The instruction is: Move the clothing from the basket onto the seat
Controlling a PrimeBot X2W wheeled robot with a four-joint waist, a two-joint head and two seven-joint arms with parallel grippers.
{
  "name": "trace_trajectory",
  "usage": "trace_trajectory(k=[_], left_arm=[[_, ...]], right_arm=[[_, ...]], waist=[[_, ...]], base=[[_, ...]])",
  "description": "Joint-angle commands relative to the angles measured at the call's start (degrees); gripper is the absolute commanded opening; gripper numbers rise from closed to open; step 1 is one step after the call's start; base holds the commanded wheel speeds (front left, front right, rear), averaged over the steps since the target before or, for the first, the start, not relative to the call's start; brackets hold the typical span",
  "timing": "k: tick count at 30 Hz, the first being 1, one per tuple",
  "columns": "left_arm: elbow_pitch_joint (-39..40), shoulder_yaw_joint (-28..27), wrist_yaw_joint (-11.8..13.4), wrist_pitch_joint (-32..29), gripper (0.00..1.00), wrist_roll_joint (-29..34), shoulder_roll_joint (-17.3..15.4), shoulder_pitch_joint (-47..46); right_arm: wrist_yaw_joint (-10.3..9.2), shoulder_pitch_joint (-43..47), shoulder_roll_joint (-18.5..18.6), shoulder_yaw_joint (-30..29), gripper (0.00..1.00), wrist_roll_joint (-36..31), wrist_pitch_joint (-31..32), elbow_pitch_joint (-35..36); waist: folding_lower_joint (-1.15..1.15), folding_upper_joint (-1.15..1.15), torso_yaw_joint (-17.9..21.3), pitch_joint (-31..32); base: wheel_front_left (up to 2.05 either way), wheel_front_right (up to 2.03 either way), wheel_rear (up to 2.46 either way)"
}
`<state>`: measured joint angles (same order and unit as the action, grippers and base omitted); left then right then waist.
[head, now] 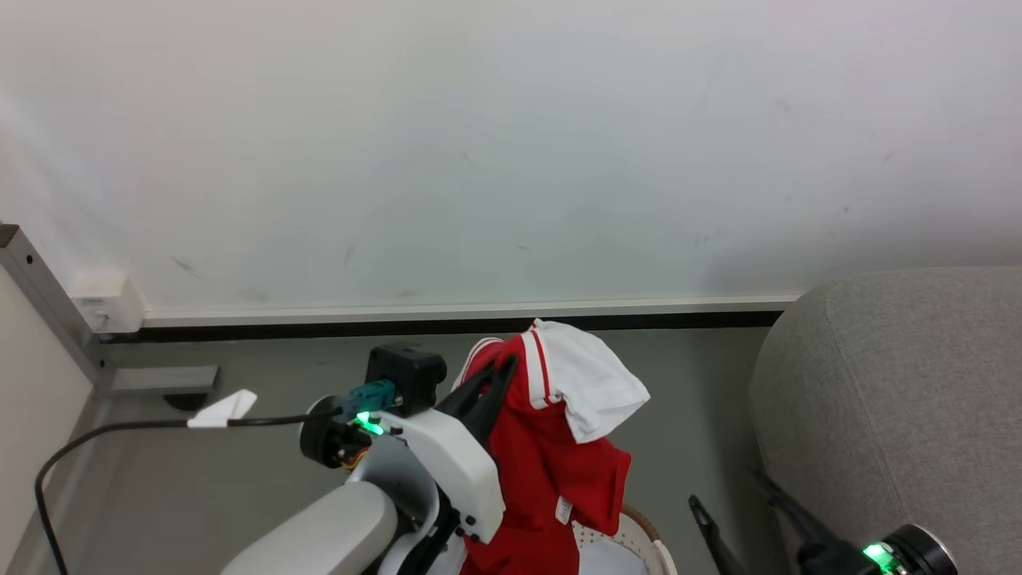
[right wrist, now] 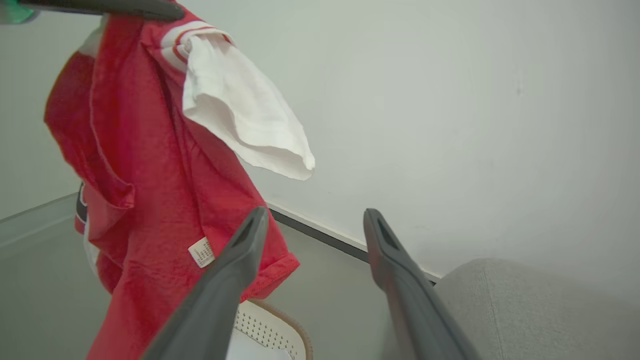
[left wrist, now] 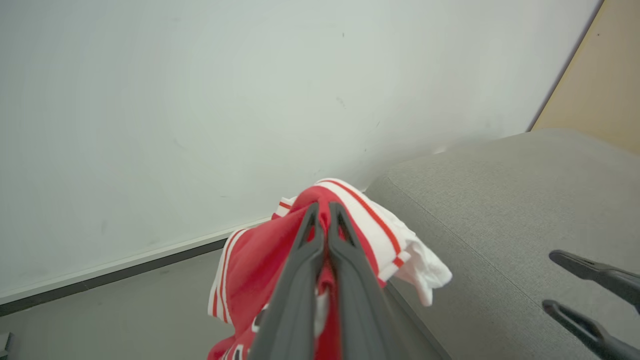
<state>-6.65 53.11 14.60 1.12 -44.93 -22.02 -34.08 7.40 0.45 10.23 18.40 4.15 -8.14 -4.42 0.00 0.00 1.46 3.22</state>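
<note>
Our left end effector (head: 501, 369) is closed on a plain red fold of the clothing (head: 551, 463). The clothing hangs over the basket (head: 656, 549), apart from the seat (head: 894, 383). Our right end effector (head: 728, 491) stands wide and empty beside the seat.

Hazards: the pinch takes only a narrow fold, so a fast swing could shake it loose. The hem could also catch the basket rim.

The left wrist view shows the pinch itself. The right wrist view shows the label (right wrist: 201, 251) and the white cloth (right wrist: 245, 120) in full.

I am seeing red clothing (head: 551, 455) with white stripes, cream hole-dotted tan-rimmed basket (right wrist: 270, 327), grey woven seat (head: 894, 383), my dark left end effector (left wrist: 324, 212)
</note>
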Motion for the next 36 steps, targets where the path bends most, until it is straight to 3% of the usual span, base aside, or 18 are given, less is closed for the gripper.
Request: trace_trajectory(k=[1,6,10,29,30,31,32,33,34,36], left_arm=[[0.38,0.01,-0.17,0.1,0.0,0.12,0.1,-0.58],[0.91,1.0,-0.43,-0.88,0.0,0.6,0.25,-1.12],[1.41,1.86,-0.89,-1.39,0.0,0.85,0.79,-1.46],[2.47,5.23,-3.97,-3.28,0.0,-0.53,4.6,-3.17],[2.43,5.28,-4.03,-3.33,0.0,-0.69,4.66,-3.07],[2.42,5.3,-4.17,-3.39,0.0,-0.9,4.68,-3.04],[2.4,5.36,-4.31,-3.43,0.0,-1.0,4.69,-3.05],[2.37,5.43,-4.43,-3.42,0.0,-1.14,4.73,-3.05],[2.36,5.42,-4.49,-3.47,0.0,-1.18,4.79,-3.07],[2.26,5.36,-4.55,-3.47,0.0,-1.22,4.81,-3.14]], right_arm=[[0.17,-0.95,0.57,0.49,1.0,0.8,0.21,-0.28],[0.12,-8.41,5.4,9.79,1.0,3.99,3.59,-3.0],[0.11,-14.1,6.97,16.0,1.0,6.41,5.05,-7.22],[0.09,-33.8,1.31,39.64,1.0,22.22,-0.96,-32.32],[0.09,-34.38,0.93,40.62,0.8,22.99,-1.71,-33.29],[0.09,-34.9,0.36,41.52,0.49,23.91,-2.48,-34.13],[0.09,-35.42,-0.12,42.09,0.35,24.91,-3.28,-34.95],[0.09,-35.94,-0.47,42.84,0.07,25.89,-3.89,-35.65],[0.09,-36.26,-0.75,43.49,0.0,26.85,-4.56,-36.25],[0.09,-36.67,-1.33,44.67,0.0,28.89,-5.52,-37.17]], waist=[[0.0,0.0,-0.08,0.04],[0.0,0.0,-0.46,0.17],[0.0,0.0,-1.05,0.22],[0.0,0.0,-2.31,0.34],[0.0,0.0,-2.33,0.33],[0.0,0.0,-2.35,0.32],[0.0,0.0,-2.37,0.29],[0.0,0.0,-2.39,0.28],[0.0,0.0,-2.42,0.28],[0.0,0.0,-2.45,0.3]], base=[[0.0,0.0,0.0],[0.0,0.0,0.0],[0.0,0.0,0.0],[0.0,0.0,0.0],[0.0,0.0,0.0],[0.0,0.0,0.0],[0.0,0.0,0.0],[0.0,0.0,0.0],[0.0,0.0,0.0],[0.0,0.0,0.0]])
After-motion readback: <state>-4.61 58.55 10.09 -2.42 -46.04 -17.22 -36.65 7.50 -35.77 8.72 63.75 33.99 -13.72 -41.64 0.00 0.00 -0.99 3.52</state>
